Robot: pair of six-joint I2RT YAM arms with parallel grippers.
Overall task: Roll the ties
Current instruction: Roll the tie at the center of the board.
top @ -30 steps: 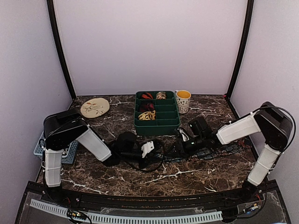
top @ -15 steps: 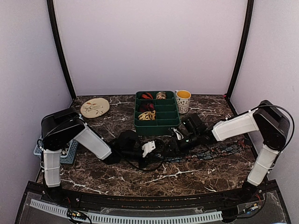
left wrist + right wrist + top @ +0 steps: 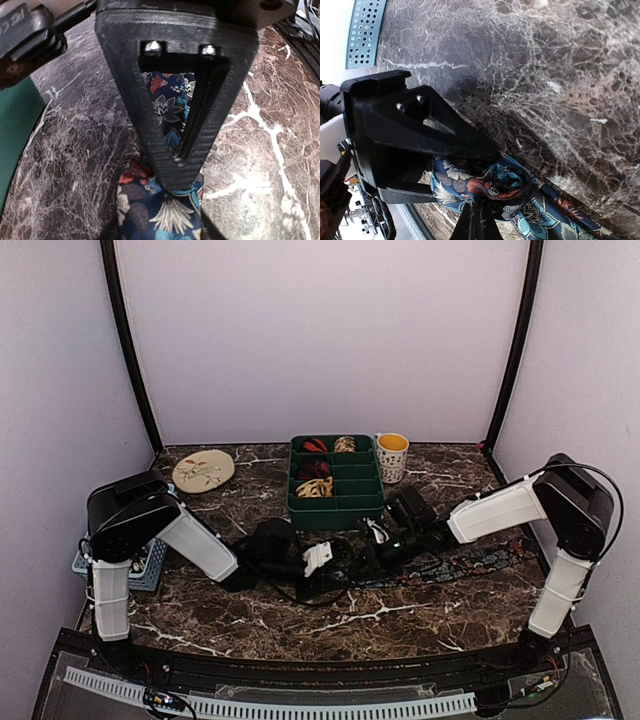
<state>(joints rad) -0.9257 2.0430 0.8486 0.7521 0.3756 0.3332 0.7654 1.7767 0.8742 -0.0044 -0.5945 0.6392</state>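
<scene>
Top external view: the tie (image 3: pixel 470 565) lies lengthwise on the worktop (image 3: pixel 300 625), trailing toward the right edge. My right tool (image 3: pixel 368 558) is clenched on its bunched end. My left tool (image 3: pixel 335 565) meets it there; I cannot tell its grip.

The dark blue floral tie (image 3: pixel 480 562) lay stretched along the right of the worktop (image 3: pixel 250 630), its left end bunched into a loose coil. Red-black, tan and yellow-cream rolled ties (image 3: pixel 314 487) sat in separate compartments of the green tray (image 3: pixel 337 515).
</scene>
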